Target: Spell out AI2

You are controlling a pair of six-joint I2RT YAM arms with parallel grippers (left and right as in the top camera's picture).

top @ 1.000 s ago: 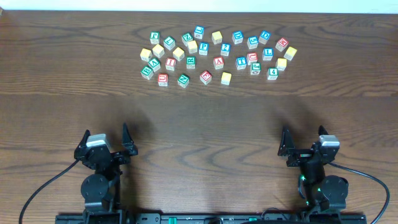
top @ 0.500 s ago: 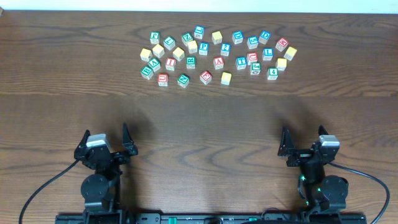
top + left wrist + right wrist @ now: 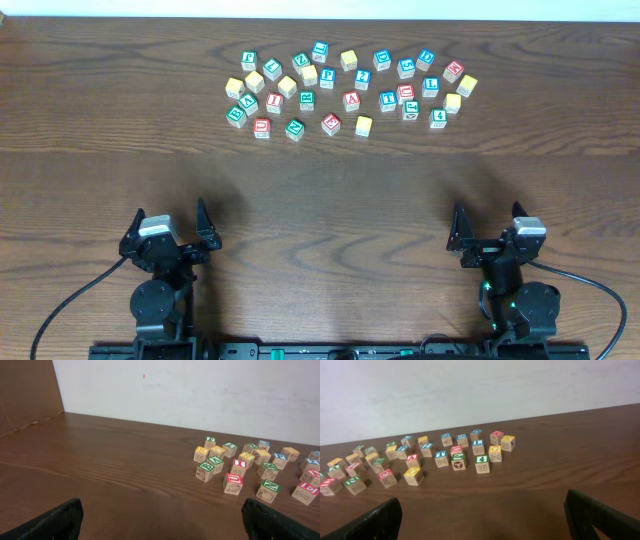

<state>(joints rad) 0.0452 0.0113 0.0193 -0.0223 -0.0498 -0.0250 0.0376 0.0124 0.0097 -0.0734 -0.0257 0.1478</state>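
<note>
Fingers of left gripper (image 3: 168, 225) and right gripper (image 3: 488, 228) spread wide, empty, at near edge of table (image 3: 320, 190).

Overhead: cube cluster (image 3: 345, 88) well apart, at far side; red "A" cube (image 3: 351, 100) mid-cluster, red "U" cube (image 3: 274, 101) toward left; blue "2" cube not distinguishable.

Left wrist: fingertips (image 3: 55, 520) apart at lower corners; red "U" cube in cluster ahead-right.

Right wrist: fingertips (image 3: 370, 521) apart; red "A" cube just behind yellow cube (image 3: 413, 474).

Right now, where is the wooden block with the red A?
Overhead view: the red-printed A wooden cube sits far across the wooden table, near centre, just behind the front-row yellow-topped wooden cube.
</note>
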